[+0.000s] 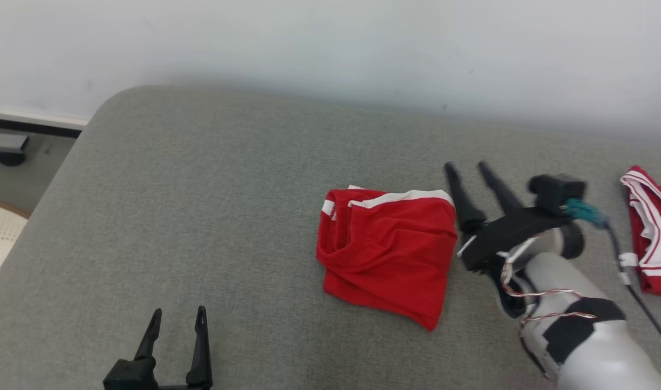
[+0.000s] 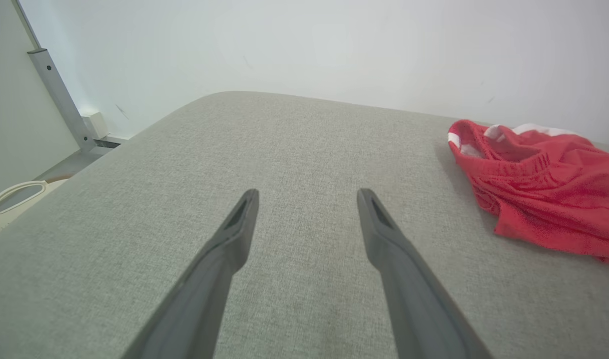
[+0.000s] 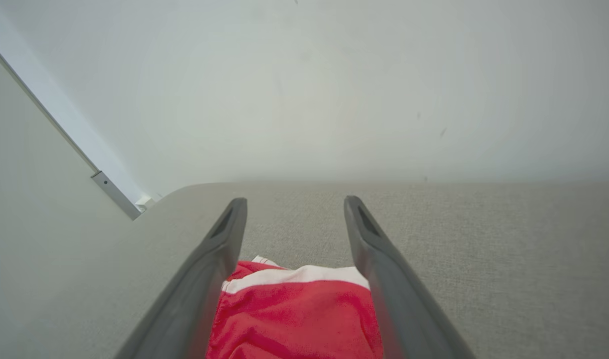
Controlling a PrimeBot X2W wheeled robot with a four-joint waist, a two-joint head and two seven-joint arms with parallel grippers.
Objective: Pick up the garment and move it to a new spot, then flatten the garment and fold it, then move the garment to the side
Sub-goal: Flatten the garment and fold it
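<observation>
I am holding my right gripper (image 1: 465, 165) spread wide with nothing between its fingers, its dark tapered fingers pointing away from me just beside the right edge of the garment (image 1: 387, 249), with the nearer finger well above the level of the cloth. The garment is lying as a compact folded packet on the grey cushion (image 1: 200, 216), right of centre, so it is sitting directly to the left of that hand, and my right arm is by far the nearer one. My left gripper (image 1: 179, 310) is also standing open, hovering low and well apart from the cloth, near my own edge of the cushion. The packet is looking roughly square, slightly longer from its far edge to its near corner, which is pointing toward me. The red cloth is reading as a thin, soft knit, creased and rumpled where the layers overlap, with a white band (image 1: 400, 197) running along the far edge. The cushion is showing a fine, flat woven texture. I am judging the fold done and the sideways move next, and a loose top layer could slip as I am grasping it. A second red garment (image 1: 652, 227) is lying at the far right.
</observation>
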